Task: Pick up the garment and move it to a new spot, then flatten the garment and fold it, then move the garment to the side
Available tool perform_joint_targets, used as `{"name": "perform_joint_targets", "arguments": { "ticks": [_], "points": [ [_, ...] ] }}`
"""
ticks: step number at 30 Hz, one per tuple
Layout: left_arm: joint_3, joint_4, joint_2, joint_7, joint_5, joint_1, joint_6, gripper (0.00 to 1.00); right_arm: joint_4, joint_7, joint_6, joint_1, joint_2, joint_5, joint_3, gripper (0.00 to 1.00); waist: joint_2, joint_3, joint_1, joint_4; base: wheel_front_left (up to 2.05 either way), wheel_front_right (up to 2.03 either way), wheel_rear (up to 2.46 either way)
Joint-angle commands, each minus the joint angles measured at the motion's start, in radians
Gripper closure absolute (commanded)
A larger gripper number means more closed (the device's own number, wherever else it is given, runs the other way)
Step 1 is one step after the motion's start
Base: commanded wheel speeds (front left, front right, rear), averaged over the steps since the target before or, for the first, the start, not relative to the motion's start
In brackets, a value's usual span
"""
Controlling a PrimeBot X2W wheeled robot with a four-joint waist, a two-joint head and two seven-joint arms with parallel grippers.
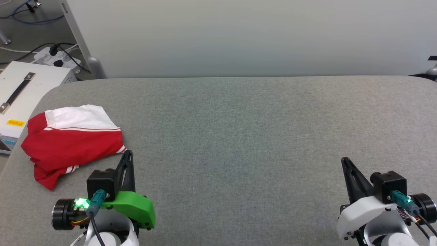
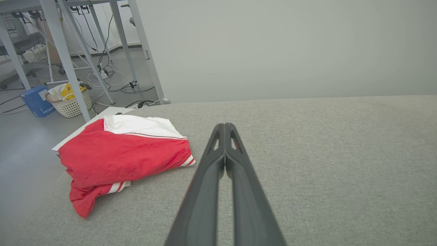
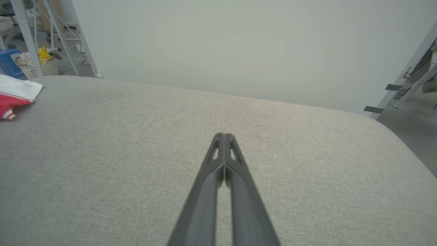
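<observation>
The head view looks forward and down from above the grey fabric-covered counter [image 1: 239,136] toward a pale wall [image 1: 239,34]. Both wrist views sit low, looking along dark slim fingers [image 2: 205,191] at that wall; all three share the red-and-white jersey garment [image 1: 71,143].

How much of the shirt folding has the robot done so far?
Done: hard to say. The garment lies in a loose, doubled-over bundle near the left edge of the grey table, so it may be folded and set aside, or not yet begun. In hand: nothing; the left gripper and right gripper are shut and empty. Left: if unstarted, everything.
</observation>
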Motion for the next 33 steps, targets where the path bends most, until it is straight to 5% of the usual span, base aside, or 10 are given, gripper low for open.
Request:
{"name": "perform_joint_targets", "arguments": {
  "ticks": [1,33],
  "points": [
    [0.0,-0.002,-0.005,-0.001,0.009,0.016,-0.003,1.0,-0.004,0.003,-0.001,-0.016,-0.001,-0.01,0.0,1.0,0.0,0.0,0.0,0.0,0.0,0.0,0.0],
    [0.0,-0.002,-0.005,-0.001,0.009,0.016,-0.003,1.0,-0.004,0.003,-0.001,-0.016,-0.001,-0.01,0.0,1.0,0.0,0.0,0.0,0.0,0.0,0.0,0.0]
  ]
}}
